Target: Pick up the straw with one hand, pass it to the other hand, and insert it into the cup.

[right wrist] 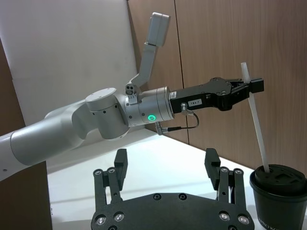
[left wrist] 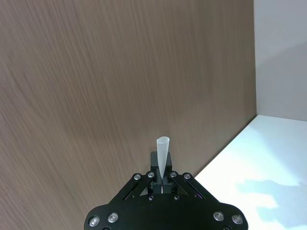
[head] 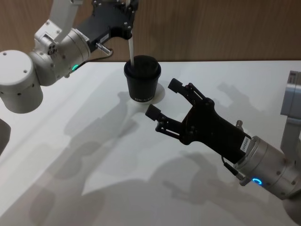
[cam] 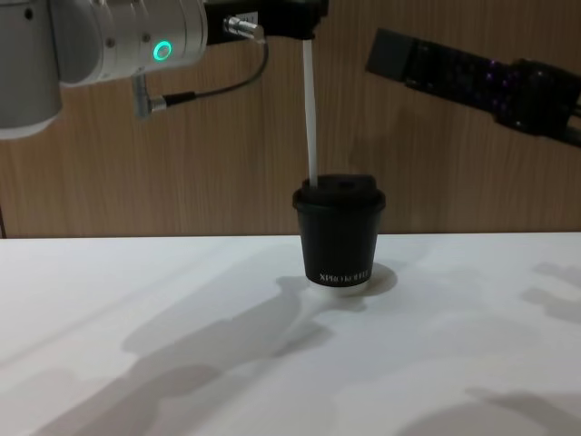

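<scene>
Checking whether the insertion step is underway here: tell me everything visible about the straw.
The straw is a long, thin, straight white tube, plastic or paper by its look, with an open upper end. It stands nearly upright, slightly tilted, over the cup. Its lower end meets the black domed lid near the edge, apparently entering an opening there; how deep it goes cannot be told. Near its top it is clamped between the fingers of the left gripper, with a short stub sticking out above them. The right gripper hangs open beside the cup, touching neither.

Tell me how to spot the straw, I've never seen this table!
Find the white table and the black cup standing near its back edge. The straw is the thin white stick rising from the cup's lid, pinched near its top by the left gripper. Nothing else is so skinny.
</scene>
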